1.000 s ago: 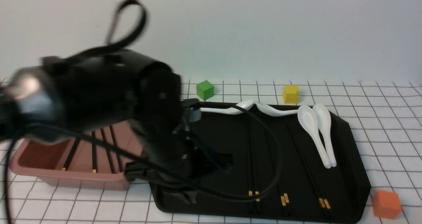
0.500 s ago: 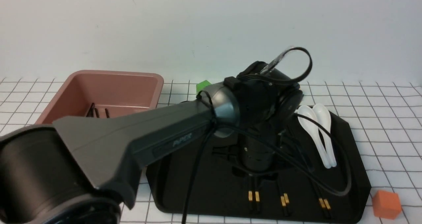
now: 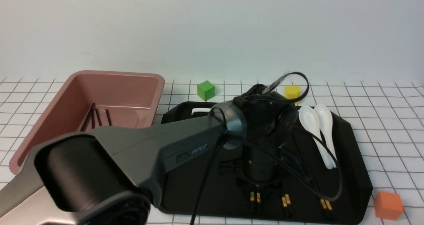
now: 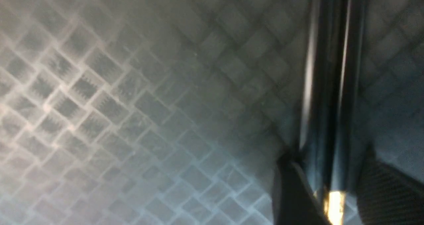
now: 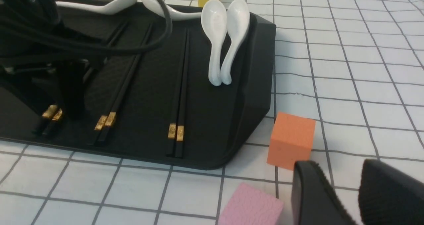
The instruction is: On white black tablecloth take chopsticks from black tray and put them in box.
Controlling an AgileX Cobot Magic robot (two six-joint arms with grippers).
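Note:
The black tray (image 3: 351,172) lies on the white grid tablecloth (image 3: 391,125). Three pairs of black chopsticks with gold bands lie on it: left pair (image 3: 254,196), middle pair (image 3: 285,200), right pair (image 3: 325,204). My left gripper (image 3: 260,187) points down onto the left pair. In the left wrist view its fingers (image 4: 288,192) stand on either side of that pair (image 4: 328,85), open, and the sticks lie on the tray. The pinkish-brown box (image 3: 109,89) at the left holds several chopsticks (image 3: 96,117). My right gripper (image 5: 346,182) is open and empty over the cloth, right of the tray.
White spoons (image 3: 319,132) lie at the tray's back right, more along its back edge. A green cube (image 3: 206,90) and a yellow cube (image 3: 291,91) stand behind the tray. An orange cube (image 3: 387,204) and a pink block (image 5: 250,205) lie by my right gripper.
My left arm swung from the box side to over the tray, then lowered its gripper onto the left pair of chopsticks. The right gripper has no earlier frame.

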